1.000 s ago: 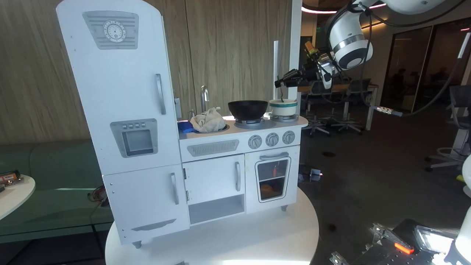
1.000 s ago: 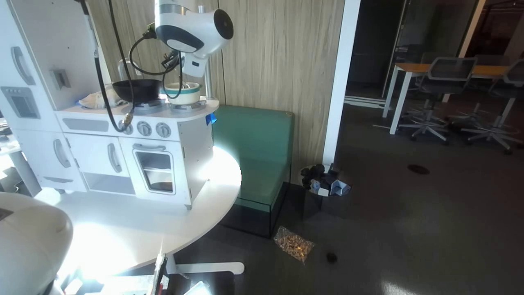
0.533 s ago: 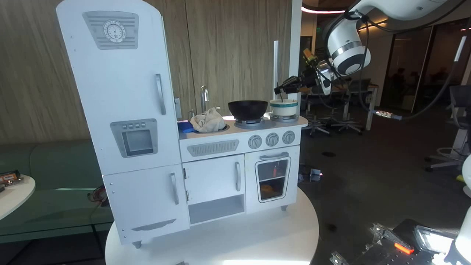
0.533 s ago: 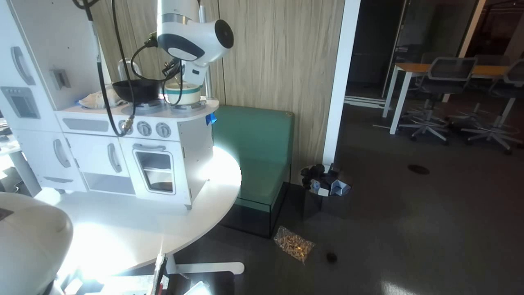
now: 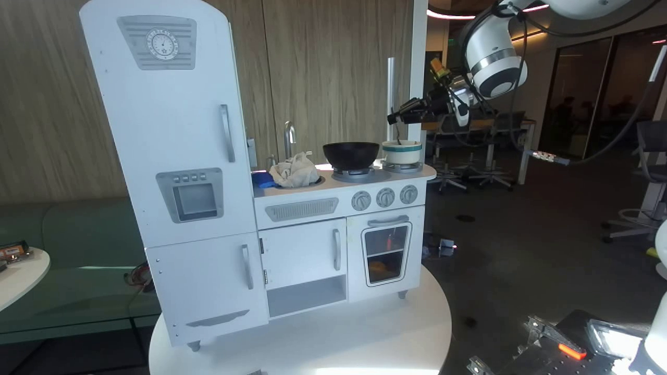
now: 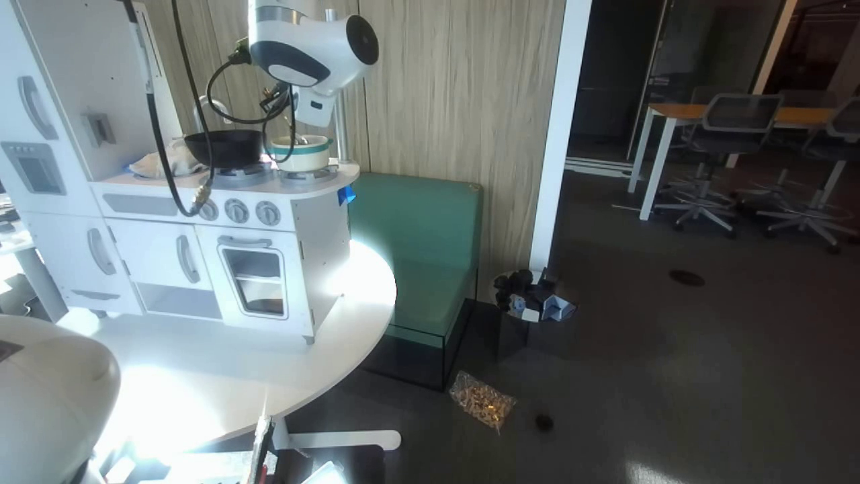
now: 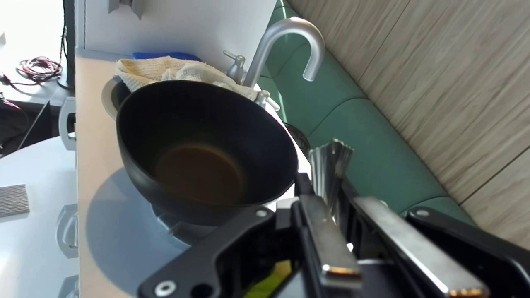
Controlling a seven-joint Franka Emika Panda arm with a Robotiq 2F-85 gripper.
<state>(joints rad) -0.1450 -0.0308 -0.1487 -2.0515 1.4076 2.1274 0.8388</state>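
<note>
1. The jaws stand narrow, gripping 1 metal utensil (image 7: 330, 165) by its upper part.
2. Its lower end reaches into the pot (image 5: 402, 155) below the jaws.
3. Probably light, stiff and slick; best pinched firmly on the ridged upper part, clear of the pot.

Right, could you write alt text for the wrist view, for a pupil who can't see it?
A robot gripper at lower right holds a shiny metal utensil near a black pan left of centre. Beyond the pan are a cream cloth and a curved silver faucet, with a green bench and wood-grain wall at right.
</note>
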